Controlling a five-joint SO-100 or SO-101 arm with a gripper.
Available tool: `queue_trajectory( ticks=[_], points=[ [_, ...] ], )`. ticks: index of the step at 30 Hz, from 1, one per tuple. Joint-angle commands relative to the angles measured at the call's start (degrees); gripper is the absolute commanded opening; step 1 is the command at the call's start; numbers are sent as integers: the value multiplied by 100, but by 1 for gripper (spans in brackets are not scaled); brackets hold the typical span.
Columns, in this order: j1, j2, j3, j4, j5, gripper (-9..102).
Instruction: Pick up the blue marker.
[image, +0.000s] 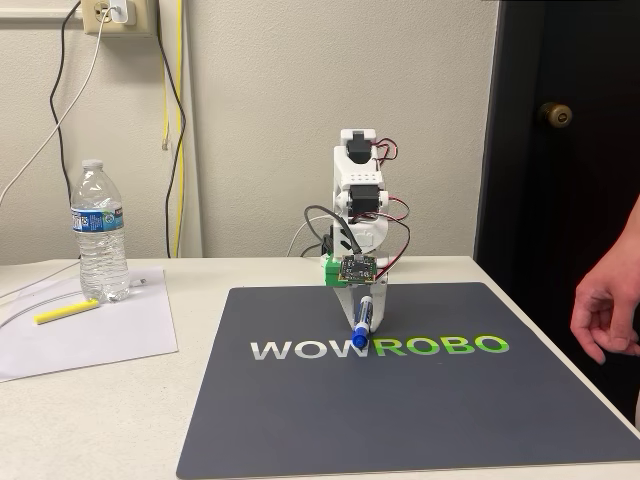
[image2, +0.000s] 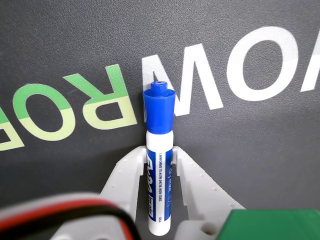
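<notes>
Dark mat (image: 300, 420) under you carries the WOWROBO lettering (image: 380, 347), and just above it your gripper (image2: 160, 162) has its fingers closed on the blue marker (image2: 160, 165), which still lies flat on the mat

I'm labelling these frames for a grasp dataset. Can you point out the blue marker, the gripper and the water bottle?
Blue marker (image2: 159, 112): wrist view, on its blue cap.
Gripper (image2: 160, 159): wrist view, midway between the white fingertips, which grip the barrel.
Water bottle (image: 100, 235): fixed view, on its label.
</notes>
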Motion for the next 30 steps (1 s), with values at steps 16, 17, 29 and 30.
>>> queue_trajectory(
  ticks=[16, 17, 29, 30],
  points=[
    [-9, 79, -44, -123, 132, 4],
    [-9, 79, -44, -132, 132, 4],
    [132, 158, -1063, 545, 237, 5],
    [141, 158, -1178, 624, 264, 5]
  ],
)
